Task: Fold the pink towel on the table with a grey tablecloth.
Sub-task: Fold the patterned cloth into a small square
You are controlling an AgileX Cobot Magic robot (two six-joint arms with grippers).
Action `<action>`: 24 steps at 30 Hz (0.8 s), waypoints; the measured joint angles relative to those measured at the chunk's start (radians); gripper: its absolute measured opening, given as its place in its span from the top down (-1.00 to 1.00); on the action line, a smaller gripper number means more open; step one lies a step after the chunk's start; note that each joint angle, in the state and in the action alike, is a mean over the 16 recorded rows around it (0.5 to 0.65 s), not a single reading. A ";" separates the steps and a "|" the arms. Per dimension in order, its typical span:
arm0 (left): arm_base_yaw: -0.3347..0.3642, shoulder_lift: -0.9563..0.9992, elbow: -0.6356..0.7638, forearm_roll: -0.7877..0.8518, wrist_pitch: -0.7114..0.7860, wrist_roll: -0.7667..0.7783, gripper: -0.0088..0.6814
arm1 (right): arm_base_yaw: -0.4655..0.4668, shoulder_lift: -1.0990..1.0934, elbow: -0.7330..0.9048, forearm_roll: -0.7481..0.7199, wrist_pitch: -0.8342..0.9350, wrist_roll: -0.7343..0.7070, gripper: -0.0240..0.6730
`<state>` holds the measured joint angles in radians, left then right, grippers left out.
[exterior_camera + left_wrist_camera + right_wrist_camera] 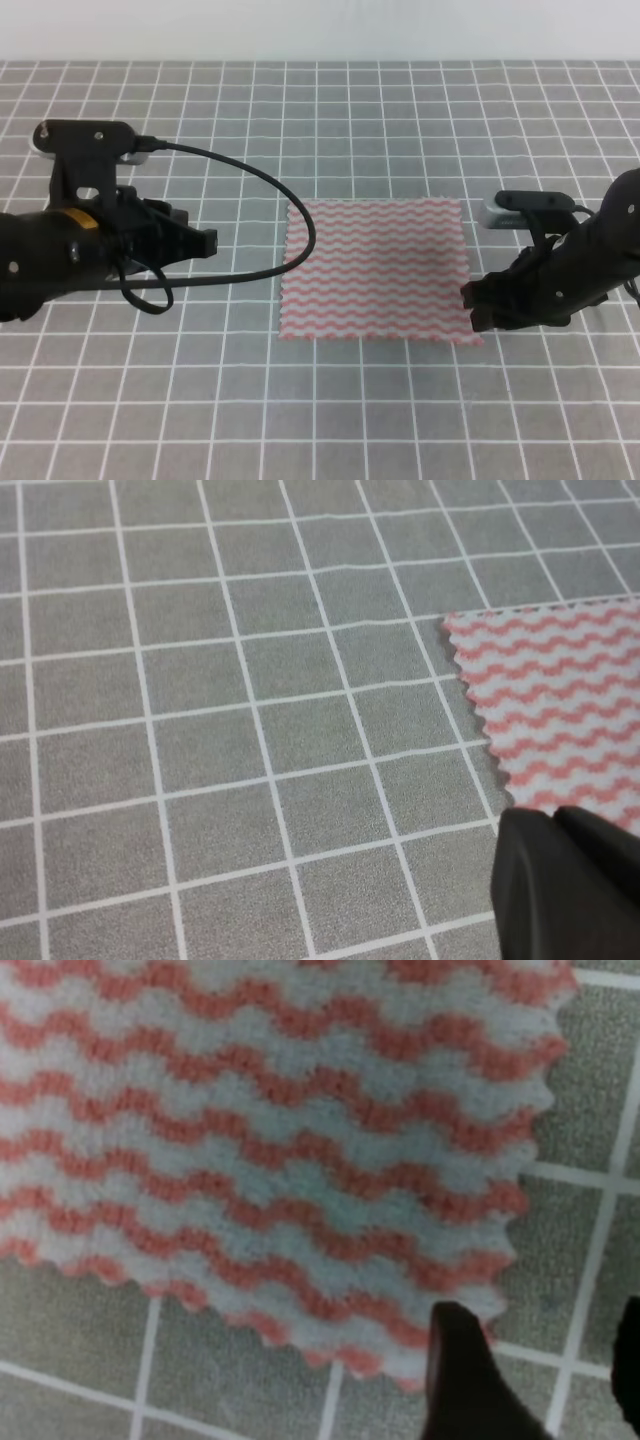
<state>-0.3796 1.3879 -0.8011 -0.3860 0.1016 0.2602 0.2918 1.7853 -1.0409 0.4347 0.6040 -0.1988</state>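
The pink towel [375, 270] lies flat and spread out on the table with a grey tablecloth [400, 120], right of the middle. My left gripper [205, 240] hovers left of the towel, apart from it, with its fingers together and empty. In the left wrist view its dark fingertips [560, 880] sit near the towel's corner [560, 690]. My right gripper [473, 305] is at the towel's near right corner. In the right wrist view it [540, 1380] is open, with one finger [460, 1370] over the towel's zigzag edge [300, 1160].
A black cable [260, 190] loops from the left arm across the cloth to the towel's left edge. The gridded grey cloth [200, 730] stretches around the towel on every side and ends at a pale wall at the back.
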 joint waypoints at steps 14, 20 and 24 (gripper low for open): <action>0.000 0.001 0.000 0.000 0.001 -0.001 0.98 | 0.000 0.021 0.000 0.073 -0.002 -0.064 0.15; 0.000 0.003 -0.001 0.000 0.002 -0.001 0.98 | 0.000 0.025 0.000 0.078 0.015 -0.068 0.19; 0.000 0.002 -0.001 0.000 0.002 -0.001 0.98 | 0.000 0.025 0.000 0.079 0.032 -0.068 0.20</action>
<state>-0.3795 1.3901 -0.8018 -0.3861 0.1040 0.2595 0.2918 1.8104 -1.0409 0.5139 0.6357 -0.2663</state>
